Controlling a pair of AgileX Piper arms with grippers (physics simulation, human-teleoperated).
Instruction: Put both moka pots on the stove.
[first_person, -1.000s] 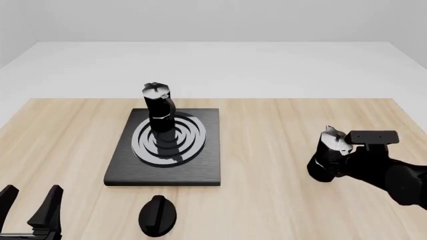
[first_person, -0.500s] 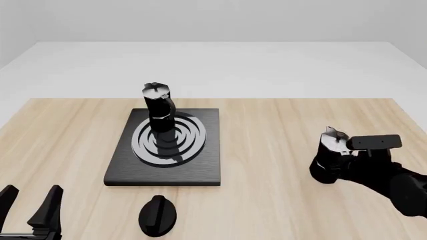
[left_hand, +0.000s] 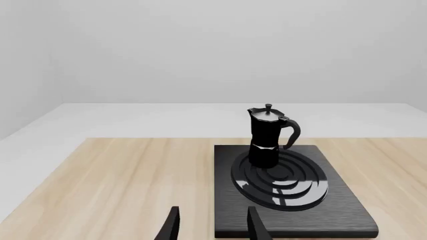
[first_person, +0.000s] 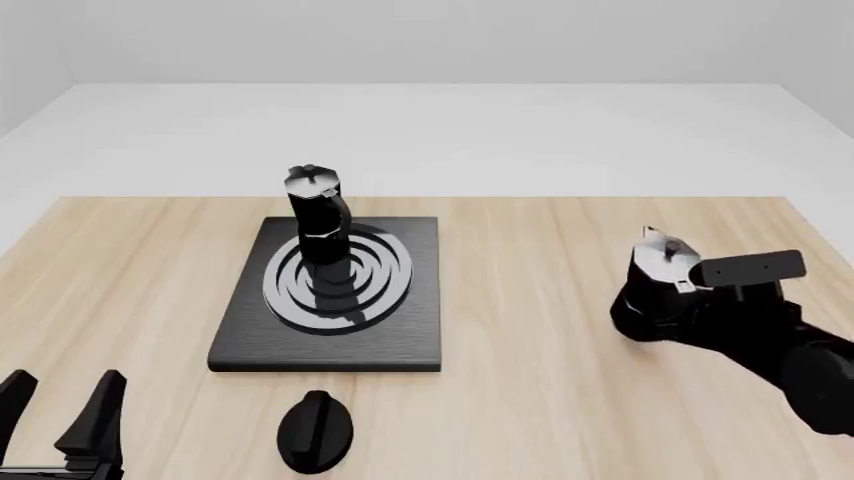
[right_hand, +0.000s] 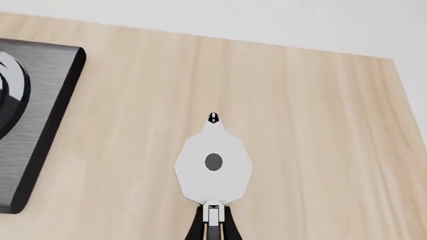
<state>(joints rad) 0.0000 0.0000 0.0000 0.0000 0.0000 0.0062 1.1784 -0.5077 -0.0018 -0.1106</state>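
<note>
Gripping second moka pot, right claw (left claw wide); oval knob before stove.

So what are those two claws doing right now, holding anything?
Left gripper: open, empty, low near the table's front edge.
Right gripper: at the second moka pot, apparently clamped on it, though the fingers are hidden.

Black moka pots, silver-ringed black stove.
</note>
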